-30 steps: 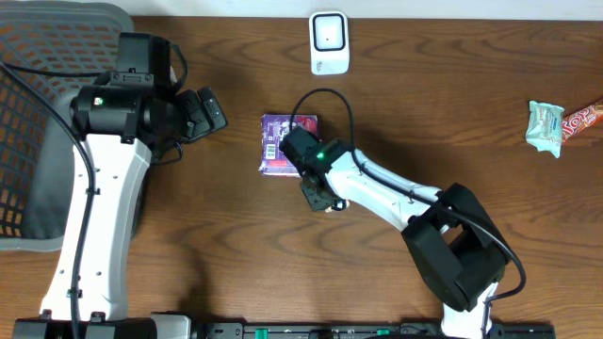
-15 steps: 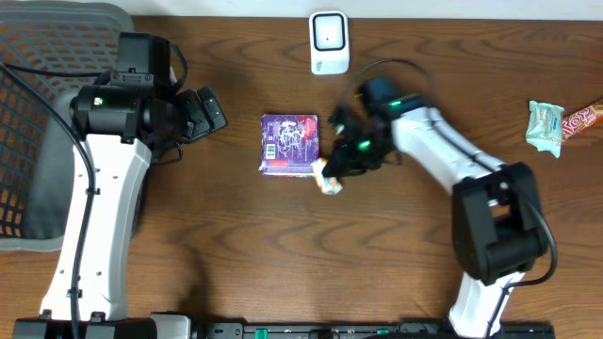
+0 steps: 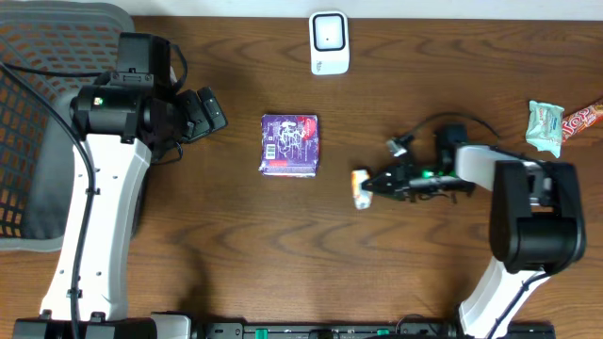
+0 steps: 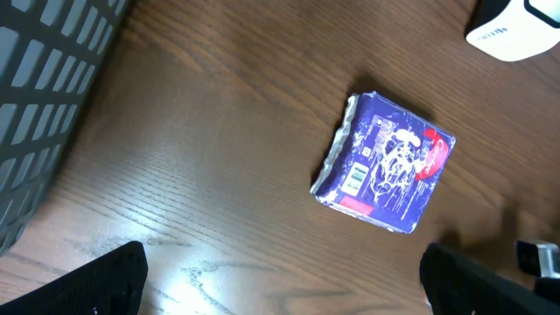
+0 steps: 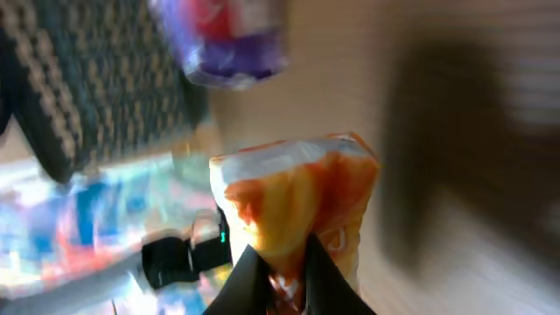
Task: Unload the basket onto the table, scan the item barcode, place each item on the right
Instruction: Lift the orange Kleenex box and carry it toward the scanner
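Nearest us, right of centre, our right gripper (image 3: 377,181) pinches the orange packet (image 3: 360,187). Farther back and to the left lies the purple pack (image 3: 289,144), with our left gripper (image 3: 211,111) spread wide and empty to its left. The scanner (image 3: 329,42) stands at the far edge, well apart from the packet. We judge the pick done; carrying the packet over and showing its barcode remain.

You have a small, crinkled orange-and-white packet (image 5: 297,210) pinched by one end between the fingers (image 5: 245,289) of the right gripper (image 3: 374,184), jutting out past their tips. The purple packet (image 3: 290,144) lies flat, barcode up, well beyond those tips. The white scanner (image 3: 330,42) sits farther off to one side.
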Controlling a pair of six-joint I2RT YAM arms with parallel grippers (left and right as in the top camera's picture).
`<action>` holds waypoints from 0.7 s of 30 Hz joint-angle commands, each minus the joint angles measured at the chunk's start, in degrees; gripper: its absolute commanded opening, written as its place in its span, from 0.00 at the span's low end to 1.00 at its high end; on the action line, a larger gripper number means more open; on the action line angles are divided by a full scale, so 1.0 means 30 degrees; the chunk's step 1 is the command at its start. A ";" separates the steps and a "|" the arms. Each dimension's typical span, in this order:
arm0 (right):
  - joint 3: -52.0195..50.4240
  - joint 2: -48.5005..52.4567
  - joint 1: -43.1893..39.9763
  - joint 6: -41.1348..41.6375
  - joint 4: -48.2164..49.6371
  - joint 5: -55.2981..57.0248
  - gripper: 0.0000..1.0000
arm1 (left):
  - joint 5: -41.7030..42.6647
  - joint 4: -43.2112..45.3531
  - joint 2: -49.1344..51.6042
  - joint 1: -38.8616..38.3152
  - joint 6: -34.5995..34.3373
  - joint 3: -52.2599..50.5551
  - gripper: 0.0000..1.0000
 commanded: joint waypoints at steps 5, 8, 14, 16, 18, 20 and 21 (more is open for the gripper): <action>0.2412 0.0087 -0.2484 0.1486 -0.3730 0.7577 0.29 | -0.0109 -0.0058 0.0044 0.0066 -0.0160 0.0015 0.99; 0.4707 0.0036 -0.2557 0.1158 -0.6710 0.9748 0.29 | -0.0109 -0.0058 0.0044 0.0066 -0.0160 0.0015 0.99; 0.8750 0.0036 -0.1399 -0.0714 -1.1125 1.1154 0.31 | -0.0109 -0.0058 0.0044 0.0066 -0.0160 0.0015 0.99; 0.8910 0.0036 -0.0787 -0.1239 -1.1453 1.1176 0.35 | -0.0109 -0.0058 0.0044 0.0066 -0.0160 0.0015 0.99; 0.8517 0.0036 0.0015 -0.1326 -1.1220 1.1693 0.35 | -0.0109 -0.0058 0.0044 0.0066 -0.0160 0.0015 0.99; 0.7970 0.0036 0.0678 -0.1333 -1.0622 1.2080 0.40 | -0.0109 -0.0058 0.0044 0.0066 -0.0160 0.0015 0.99; 0.7759 0.0044 0.0903 -0.1290 -1.0346 1.2189 0.40 | -0.0109 -0.0058 0.0044 0.0066 -0.0160 0.0015 0.99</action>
